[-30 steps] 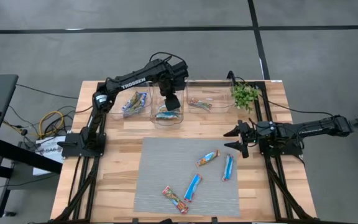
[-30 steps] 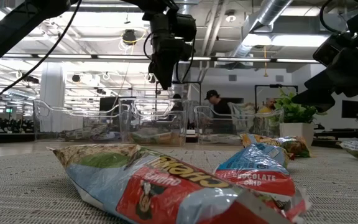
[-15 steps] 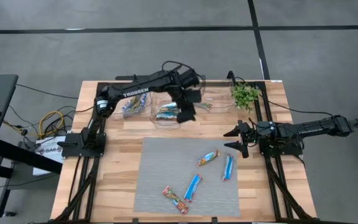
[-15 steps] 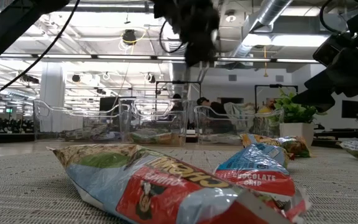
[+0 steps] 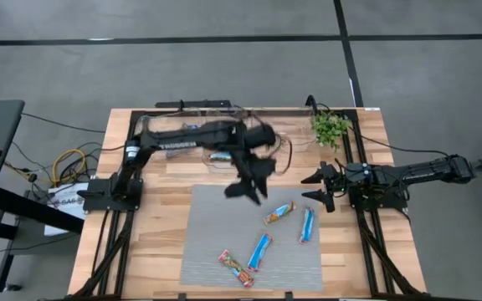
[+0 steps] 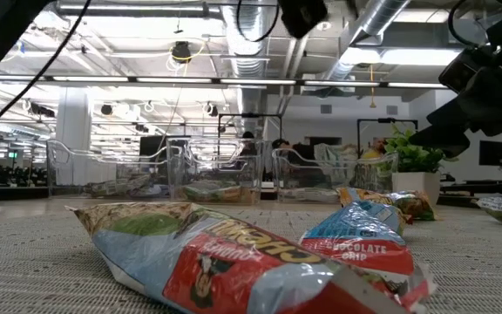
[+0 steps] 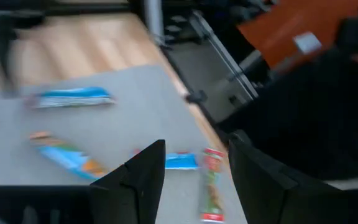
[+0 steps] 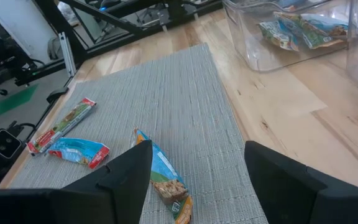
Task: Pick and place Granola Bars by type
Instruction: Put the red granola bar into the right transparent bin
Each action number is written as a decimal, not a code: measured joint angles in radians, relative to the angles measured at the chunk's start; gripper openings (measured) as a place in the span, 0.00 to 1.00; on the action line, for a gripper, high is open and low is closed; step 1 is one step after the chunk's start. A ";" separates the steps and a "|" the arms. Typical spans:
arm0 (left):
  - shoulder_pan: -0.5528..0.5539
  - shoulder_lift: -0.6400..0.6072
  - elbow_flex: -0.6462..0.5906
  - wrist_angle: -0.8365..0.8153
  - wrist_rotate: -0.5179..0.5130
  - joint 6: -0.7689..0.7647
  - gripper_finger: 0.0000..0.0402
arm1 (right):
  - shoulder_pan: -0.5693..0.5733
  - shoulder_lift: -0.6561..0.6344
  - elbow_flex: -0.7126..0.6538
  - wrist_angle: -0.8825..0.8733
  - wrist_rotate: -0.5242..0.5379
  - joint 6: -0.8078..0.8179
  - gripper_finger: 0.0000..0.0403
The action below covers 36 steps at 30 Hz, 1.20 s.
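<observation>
Several granola bars lie flat on the grey mat [image 5: 253, 238]: an orange-blue bar [image 5: 279, 212], a blue bar [image 5: 307, 224], another blue bar [image 5: 259, 251] and a red-orange bar [image 5: 235, 267]. More bars lie in the clear bins [image 6: 212, 170] along the far edge. My left gripper [image 5: 245, 188] hangs open above the mat's far edge, nothing between its fingers [image 7: 143, 180]. In its wrist view the mat's bars [image 7: 70, 98] lie below it. My right gripper [image 5: 320, 188] rests open at the table's right side, beside the mat, empty [image 8: 197, 180].
A small potted plant [image 5: 330, 127] stands at the far right corner. One clear bin with bars [image 8: 294, 28] shows in the right wrist view beyond the mat. Bare wood [image 5: 153, 226] flanks the mat on the left.
My left gripper has swung from above the middle bin toward the table's near edge and slightly right, out over the mat's far edge. It has risen and rolled on the way. The bars on the mat and my right arm have stayed put.
</observation>
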 joint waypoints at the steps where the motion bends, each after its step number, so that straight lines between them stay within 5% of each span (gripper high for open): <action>1: -0.022 -0.002 0.000 -0.015 0.001 0.006 0.42 | 0.000 0.000 0.000 0.000 0.000 0.000 0.62; 14: -0.326 -0.009 0.000 -0.167 -0.050 0.185 0.42 | 0.000 0.000 0.000 0.000 0.000 0.000 0.62; 24: -0.432 -0.009 0.000 -0.144 -0.116 0.103 0.42 | 0.000 0.000 0.000 0.000 0.000 0.000 0.62; 32: -0.493 0.012 -0.003 -0.220 -0.463 0.080 0.42 | 0.000 0.000 0.000 0.000 0.000 0.000 0.62; 36: -0.527 0.038 -0.046 -0.235 -0.521 0.075 0.42 | 0.000 0.000 0.000 0.004 0.000 0.000 0.62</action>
